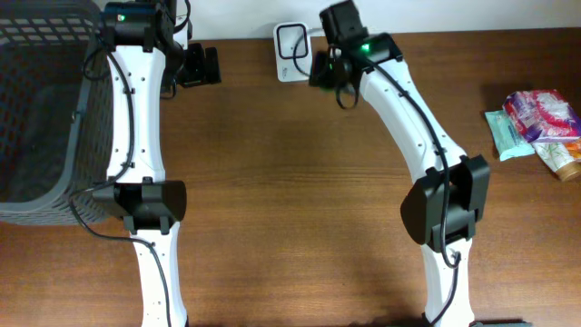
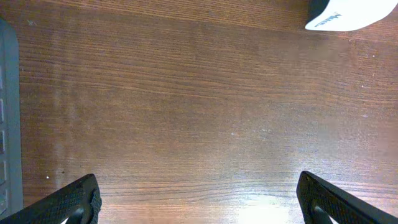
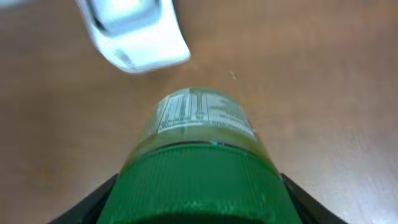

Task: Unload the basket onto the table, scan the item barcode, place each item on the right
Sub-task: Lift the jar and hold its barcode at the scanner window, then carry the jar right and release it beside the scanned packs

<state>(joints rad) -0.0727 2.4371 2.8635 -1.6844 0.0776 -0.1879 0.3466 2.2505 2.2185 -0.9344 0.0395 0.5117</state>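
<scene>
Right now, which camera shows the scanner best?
Overhead: the white scanner shows nearly whole and in focus. The left wrist view catches only one corner of it at the frame's top right. The right wrist view has it blurred and cut off at the top edge, beyond the green-capped bottle.

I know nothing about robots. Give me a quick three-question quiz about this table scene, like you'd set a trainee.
1. True or false: the left hand is open and holds nothing.
2. What does the right hand grip? A) a green-lidded container B) a banana C) a spoon
3. Fill the gap: the colourful packets lie at the table's ____ edge, seen from the robot's side.

Key: 1 true; 2 A; 3 right.
</scene>
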